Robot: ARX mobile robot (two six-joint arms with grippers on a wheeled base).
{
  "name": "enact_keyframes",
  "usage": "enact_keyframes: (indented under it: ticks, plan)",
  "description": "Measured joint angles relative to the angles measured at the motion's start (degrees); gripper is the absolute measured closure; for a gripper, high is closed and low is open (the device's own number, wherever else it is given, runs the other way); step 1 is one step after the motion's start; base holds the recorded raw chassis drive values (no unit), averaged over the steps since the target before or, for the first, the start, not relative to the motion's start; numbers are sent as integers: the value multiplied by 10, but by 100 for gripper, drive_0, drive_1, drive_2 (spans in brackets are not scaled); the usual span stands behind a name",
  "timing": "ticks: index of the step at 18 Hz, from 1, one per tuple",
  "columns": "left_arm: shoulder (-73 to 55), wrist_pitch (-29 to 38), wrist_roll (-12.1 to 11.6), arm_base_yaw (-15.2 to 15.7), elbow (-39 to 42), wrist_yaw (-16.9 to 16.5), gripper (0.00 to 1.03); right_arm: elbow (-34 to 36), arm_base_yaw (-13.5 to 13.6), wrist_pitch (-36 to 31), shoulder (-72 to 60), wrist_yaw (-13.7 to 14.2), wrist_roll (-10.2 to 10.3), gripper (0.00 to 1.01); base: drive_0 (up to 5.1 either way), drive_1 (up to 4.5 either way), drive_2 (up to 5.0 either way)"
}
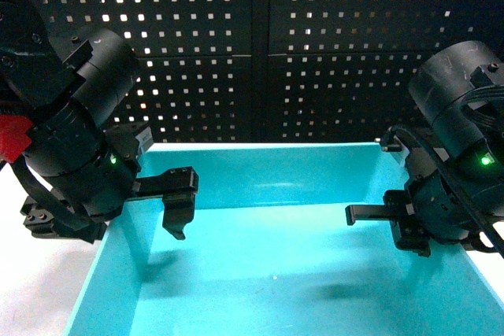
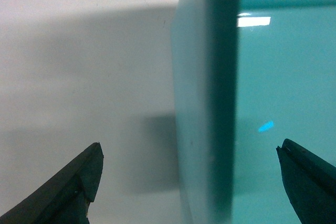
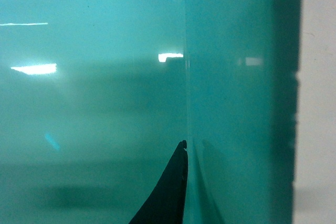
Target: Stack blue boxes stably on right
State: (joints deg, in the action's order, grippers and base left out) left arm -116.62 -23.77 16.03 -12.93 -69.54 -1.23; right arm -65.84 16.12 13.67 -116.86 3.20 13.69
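Straddling the turquoise tub's [image 1: 276, 273] left wall, your left gripper [image 2: 189, 182] is spread wide; the right gripper is nearly closed, one finger inside against the right wall. Uneven clamping could tilt the tub.

We record a white table [image 1: 39, 281], carrying directly on it one turquoise tub [image 1: 260, 171], whose left wall stands on the bare white surface.
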Motion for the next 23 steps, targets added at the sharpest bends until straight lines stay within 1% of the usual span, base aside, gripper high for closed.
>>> enact_keyframes:
  ticks: [3, 6, 7, 9, 16, 17, 18, 19, 23]
  plan:
    - [3, 30, -23, -2, 14, 6, 5, 0, 0, 0, 0, 0, 0, 93, 0, 0, 0]
    - [4, 37, -31, -4, 17, 7, 5, 0, 0, 0, 0, 0, 0, 93, 0, 0, 0]
    - [5, 42, -34, -4, 19, 9, 12, 0, 0, 0, 0, 0, 0, 93, 0, 0, 0]
    - [9, 57, -37, -5, 28, 16, 31, 0, 0, 0, 0, 0, 0, 93, 0, 0, 0]
    - [12, 51, -36, -4, 31, 8, 87, 0, 0, 0, 0, 0, 0, 93, 0, 0, 0]
    - [13, 52, -36, -4, 34, 12, 96, 0, 0, 0, 0, 0, 0, 93, 0, 0, 0]
    - [15, 56, -30, -2, 37, 13, 102, 0, 0, 0, 0, 0, 0, 93, 0, 0, 0]
    - [19, 68, -28, -2, 45, 14, 101, 0, 0, 0, 0, 0, 0, 93, 0, 0, 0]
    - [22, 75, -26, -3, 51, 15, 101, 0, 0, 0, 0, 0, 0, 93, 0, 0, 0]
